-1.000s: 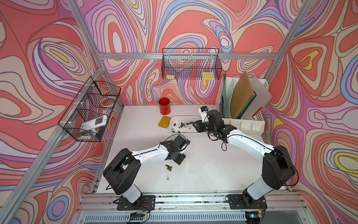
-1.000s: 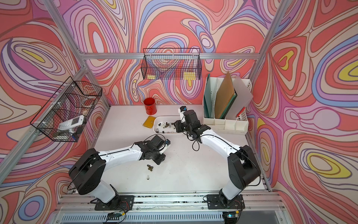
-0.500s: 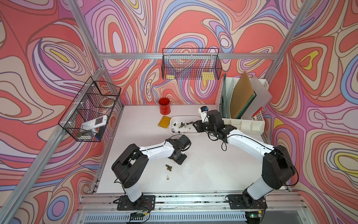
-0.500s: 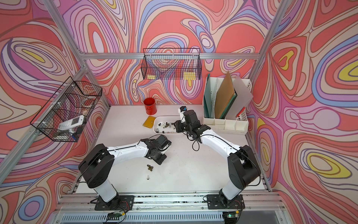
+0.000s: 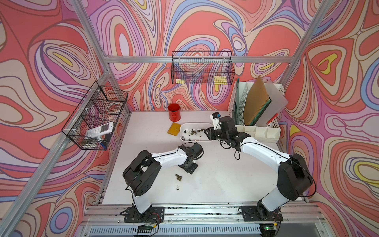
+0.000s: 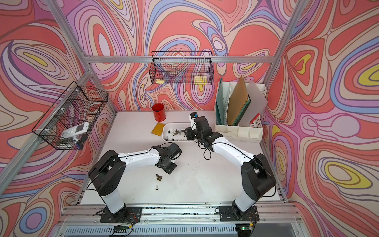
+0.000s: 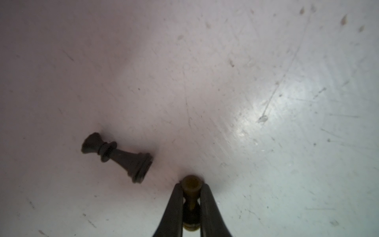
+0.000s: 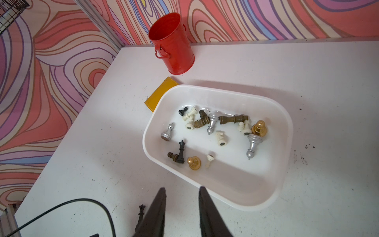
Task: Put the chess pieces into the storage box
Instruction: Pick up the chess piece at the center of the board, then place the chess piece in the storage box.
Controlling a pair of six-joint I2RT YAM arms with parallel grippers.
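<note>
In a top view, a little left of centre and low in the frame, two dark loose pieces (image 5: 178, 177) lie touching on the white table (image 5: 215, 180), with a small pale piece (image 5: 177, 187) just below them. Up and to the right of these, the left gripper (image 5: 189, 167) points down at the table. At the bottom centre of its wrist view, its fingers (image 7: 174, 209) are closed on a bronze-gold piece (image 7: 191, 203). That piece's long axis runs in line with the fingers, and its head pokes past the tips. You cannot tell whether it has left the surface. Left of it in that view, a black piece (image 7: 118, 157) lies on its side, apart from the gripper. The storage box (image 5: 194, 124) sits above the left gripper in the top view, slightly to the right, near but not touching. It already holds most of the chess pieces (image 8: 215, 127). Your carry likely runs straight up the frame to it. At the box's right end, the right gripper (image 5: 206, 133) has its jaws apart and empty.
</note>
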